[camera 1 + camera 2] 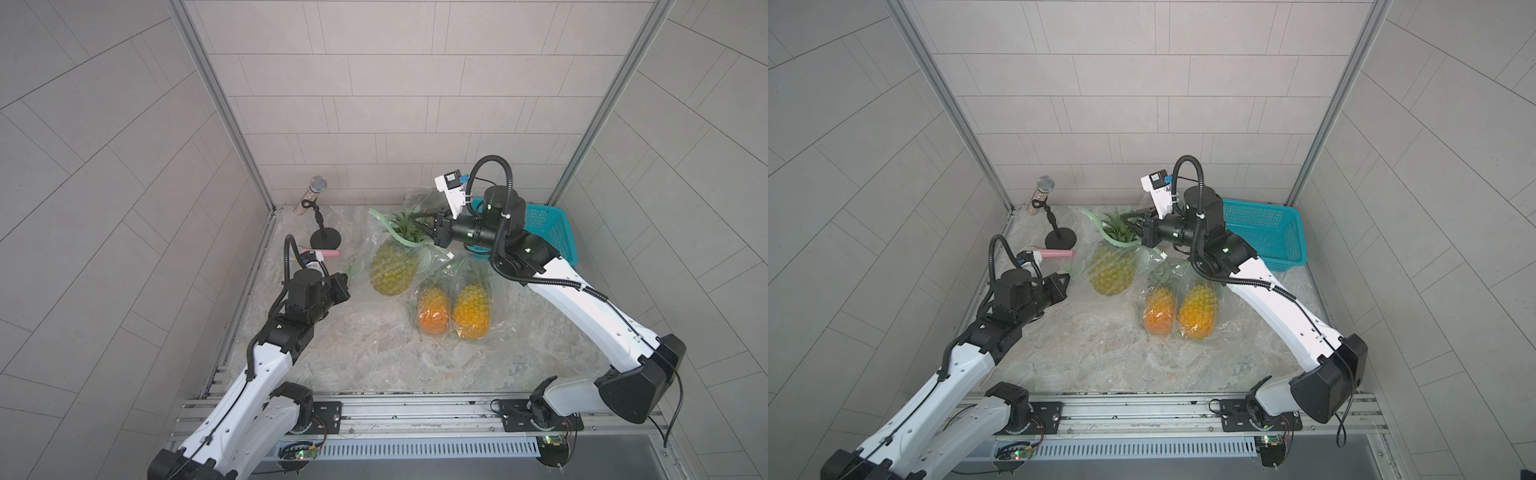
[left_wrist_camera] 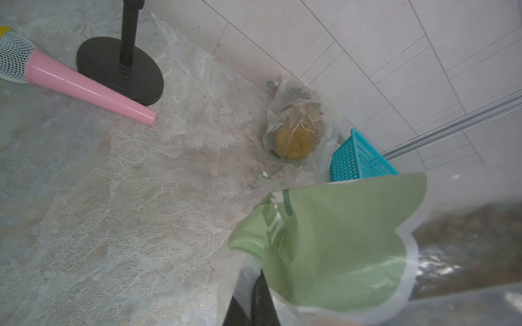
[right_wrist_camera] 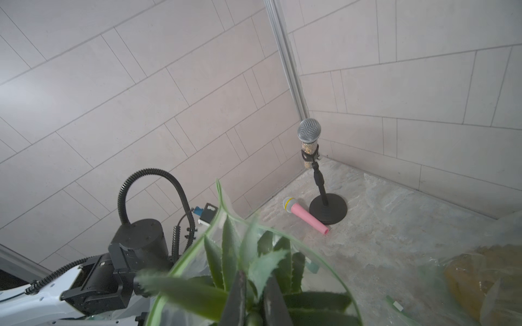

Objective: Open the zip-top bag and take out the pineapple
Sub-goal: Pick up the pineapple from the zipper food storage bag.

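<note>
Right wrist view shows the right gripper clenched on the green crown leaves of the pineapple. Its two dark fingers press in from either side through the open mouth of the zip-top bag, whose green zip edge loops around the crown. In both top views this green-yellow pineapple lies on the counter just beside the teal basket, on the basket's side that faces the left arm. Its body is inside the clear film, and the right arm reaches past the basket's near corner to the crown.

Left wrist view shows the left gripper pinched shut on a corner of the same bag, with clear film and a green strip bunched above its fingers. In a top view this gripper sits farther from the basket than the pineapple does, at the bag's outer edge.

Two orange pineapples, each in its own clear bag, lie side by side near the basket's front. A silver microphone on a black stand and a pink microphone lying at the stand's base are well apart from the basket, beyond the bagged pineapple
</note>
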`<state>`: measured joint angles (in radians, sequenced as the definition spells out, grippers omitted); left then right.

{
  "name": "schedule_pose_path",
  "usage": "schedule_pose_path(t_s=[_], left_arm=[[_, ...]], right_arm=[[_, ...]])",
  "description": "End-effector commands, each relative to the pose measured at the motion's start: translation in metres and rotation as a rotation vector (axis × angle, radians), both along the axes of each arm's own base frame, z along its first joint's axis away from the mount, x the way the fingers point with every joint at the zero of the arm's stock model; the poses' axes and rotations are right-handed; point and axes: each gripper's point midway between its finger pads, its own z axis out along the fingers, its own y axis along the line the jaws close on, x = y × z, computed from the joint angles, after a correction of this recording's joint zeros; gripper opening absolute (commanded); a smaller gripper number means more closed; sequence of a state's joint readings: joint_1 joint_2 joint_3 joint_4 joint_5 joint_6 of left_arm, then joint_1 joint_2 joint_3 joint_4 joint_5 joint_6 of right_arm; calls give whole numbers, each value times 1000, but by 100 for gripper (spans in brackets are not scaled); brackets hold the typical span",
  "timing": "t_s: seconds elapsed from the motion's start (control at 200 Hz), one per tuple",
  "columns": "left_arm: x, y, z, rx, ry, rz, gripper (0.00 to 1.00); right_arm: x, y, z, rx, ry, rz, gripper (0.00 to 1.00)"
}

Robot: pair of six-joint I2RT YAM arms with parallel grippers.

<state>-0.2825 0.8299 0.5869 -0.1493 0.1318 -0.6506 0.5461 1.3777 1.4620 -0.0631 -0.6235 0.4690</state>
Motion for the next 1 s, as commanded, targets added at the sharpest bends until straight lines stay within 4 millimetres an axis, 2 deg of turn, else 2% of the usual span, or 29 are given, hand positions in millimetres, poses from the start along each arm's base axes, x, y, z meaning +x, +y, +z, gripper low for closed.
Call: schedule_pose_path(t_s=[0.0, 0.195, 0.655, 0.991], left_arm=[[-7, 17, -32, 156, 60, 18, 0], [-3, 27, -43, 264, 72, 19, 0], [6, 82, -57, 489, 120, 273, 0], [6, 111, -47, 599, 121, 407, 0]], right_arm=[[-29, -33, 109, 250, -279, -37, 0], [-35, -42, 118, 273, -311, -48, 0], [-56, -84, 155, 375, -399, -99, 0], [-69, -85, 165, 402, -424, -36, 0]])
